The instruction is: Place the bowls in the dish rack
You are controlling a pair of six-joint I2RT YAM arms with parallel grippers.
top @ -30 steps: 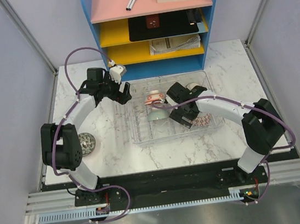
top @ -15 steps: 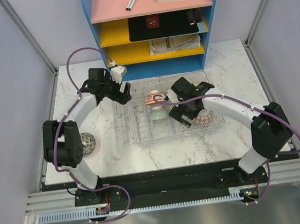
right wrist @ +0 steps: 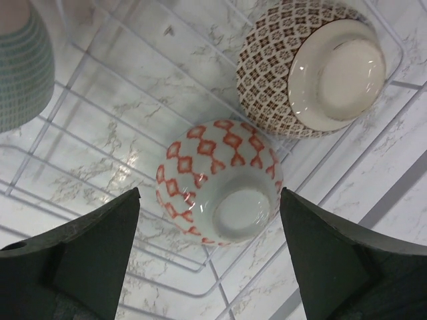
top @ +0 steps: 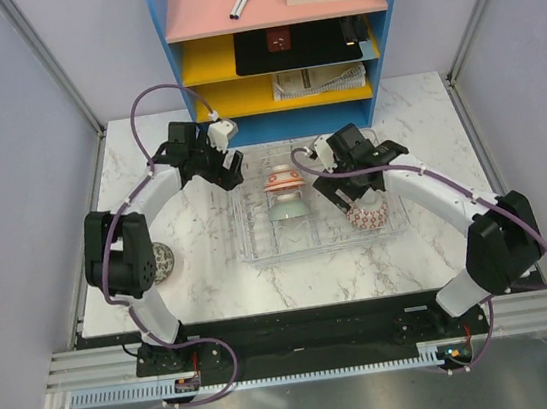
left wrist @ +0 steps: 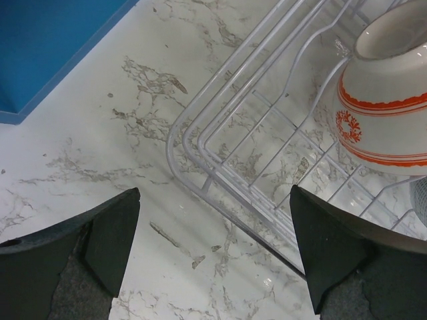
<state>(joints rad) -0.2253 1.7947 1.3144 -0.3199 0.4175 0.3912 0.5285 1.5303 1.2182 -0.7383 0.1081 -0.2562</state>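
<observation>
Since the red-diamond bowl (right wrist: 217, 183) leans foot-up on the dish rack (right wrist: 107, 133) ribs to drain, I judge it placed, with the right gripper (right wrist: 208, 200) and left gripper (left wrist: 213, 200) both spread wide and empty.

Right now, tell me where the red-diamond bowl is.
Right wrist view, centre: the red-diamond bowl lies bottom-up in the dish rack, beside the brown-patterned bowl, at its right end.

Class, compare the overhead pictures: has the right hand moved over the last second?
Yes. Against the rack, the right hand has shifted from its middle toward its far right corner, nearer the shelf.
</observation>
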